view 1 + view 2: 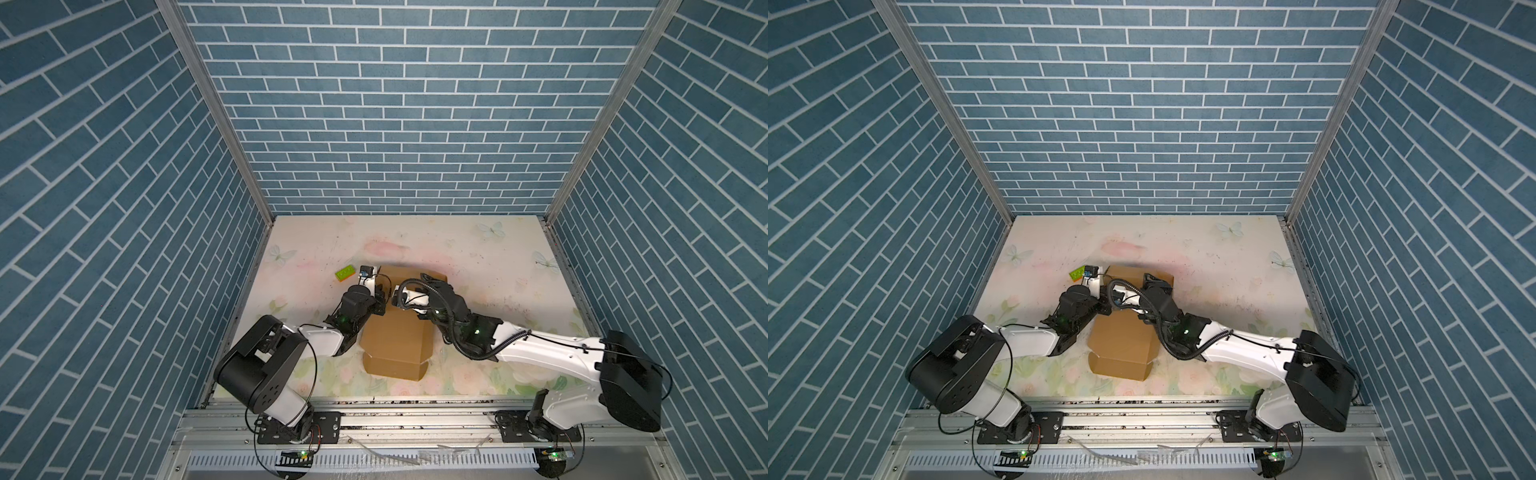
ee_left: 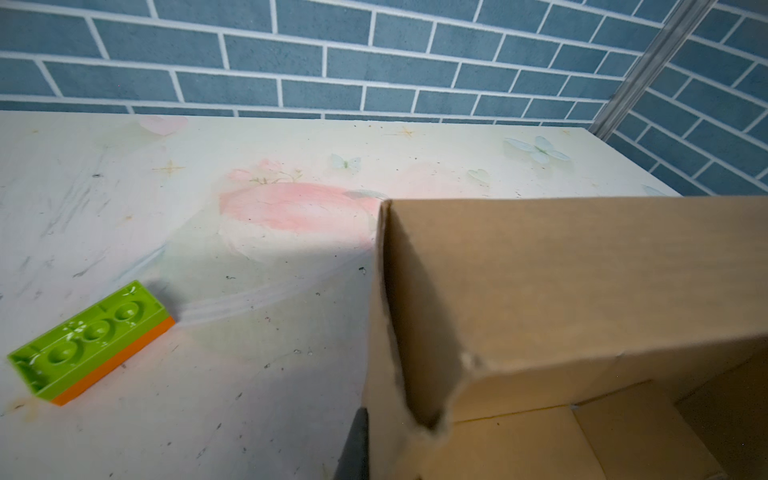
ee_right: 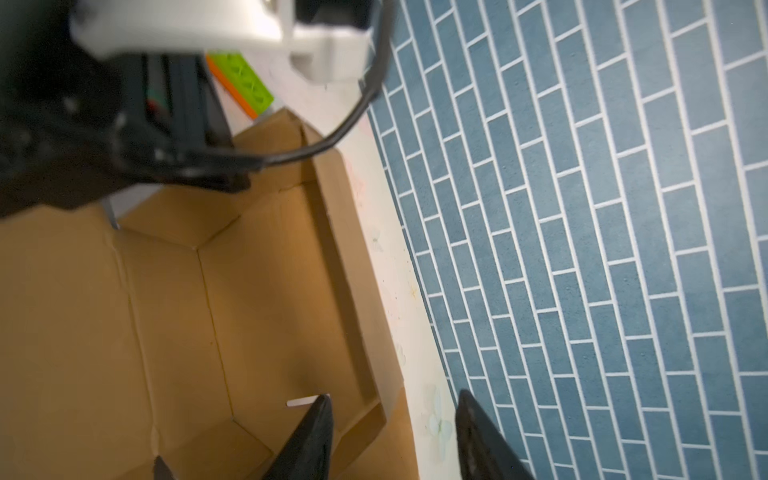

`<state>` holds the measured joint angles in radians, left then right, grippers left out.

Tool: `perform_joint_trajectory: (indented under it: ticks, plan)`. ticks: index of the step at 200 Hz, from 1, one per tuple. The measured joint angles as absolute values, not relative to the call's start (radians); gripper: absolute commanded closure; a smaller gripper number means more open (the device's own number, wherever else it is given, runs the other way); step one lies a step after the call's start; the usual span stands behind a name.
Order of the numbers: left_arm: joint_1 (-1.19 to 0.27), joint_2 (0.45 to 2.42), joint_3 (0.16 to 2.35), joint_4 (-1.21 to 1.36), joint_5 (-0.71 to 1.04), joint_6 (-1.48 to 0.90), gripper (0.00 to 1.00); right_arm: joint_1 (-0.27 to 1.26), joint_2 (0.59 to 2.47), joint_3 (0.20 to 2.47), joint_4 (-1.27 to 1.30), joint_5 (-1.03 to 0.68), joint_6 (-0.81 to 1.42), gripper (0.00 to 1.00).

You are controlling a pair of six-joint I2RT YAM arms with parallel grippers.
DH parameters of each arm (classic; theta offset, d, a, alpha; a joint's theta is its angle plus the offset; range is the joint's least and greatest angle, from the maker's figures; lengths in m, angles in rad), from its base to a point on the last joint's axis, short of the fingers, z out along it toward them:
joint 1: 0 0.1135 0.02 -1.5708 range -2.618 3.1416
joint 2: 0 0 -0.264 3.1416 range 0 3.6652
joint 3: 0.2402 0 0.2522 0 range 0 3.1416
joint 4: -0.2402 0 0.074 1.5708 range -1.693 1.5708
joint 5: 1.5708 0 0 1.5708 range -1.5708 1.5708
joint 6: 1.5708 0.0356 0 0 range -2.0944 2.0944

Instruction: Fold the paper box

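Observation:
The paper box (image 1: 395,340) (image 1: 1121,340) is plain brown cardboard lying mid-table, its far part raised into walls and its near flaps flat. My left gripper (image 1: 381,291) (image 1: 1104,286) is shut on the box's left wall. In the left wrist view one dark finger (image 2: 358,440) presses the outside of that wall (image 2: 582,270); the other finger is hidden behind the cardboard. My right gripper (image 1: 436,282) (image 1: 1160,282) (image 3: 395,397) stands open over the far right corner. Both of its fingers are in the air, higher than the box's walls.
A green and orange toy brick (image 1: 345,274) (image 1: 1077,273) (image 2: 91,340) (image 3: 245,83) lies on the table just left of the left gripper. The blue brick-pattern back wall (image 1: 407,124) stands behind the box, with side walls close on both sides.

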<state>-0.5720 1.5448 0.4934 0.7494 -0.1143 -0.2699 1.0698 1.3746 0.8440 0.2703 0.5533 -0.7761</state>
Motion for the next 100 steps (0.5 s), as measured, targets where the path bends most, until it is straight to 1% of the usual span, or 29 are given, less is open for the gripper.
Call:
perform_joint_trajectory:
  ticks: [18, 31, 68, 100]
  plan:
    - [-0.589, 1.532, 0.501, 0.719, -0.167, -0.277, 0.91, 1.046, 1.309, 0.856, 0.229, 0.498, -0.667, 0.47]
    - [-0.602, 1.530, 0.513, 0.699, -0.207, -0.284, 0.91, 1.000, 1.271, 0.859, 0.202, 0.456, -0.571, 0.46]
    - [-0.631, 1.530, 0.538, 0.651, -0.302, -0.311, 0.89, 0.795, 1.213, 0.850, 0.125, 0.319, -0.287, 0.47]
    - [-0.649, 1.530, 0.545, 0.622, -0.355, -0.329, 0.89, 0.626, 1.178, 0.785, 0.110, 0.147, -0.067, 0.47]
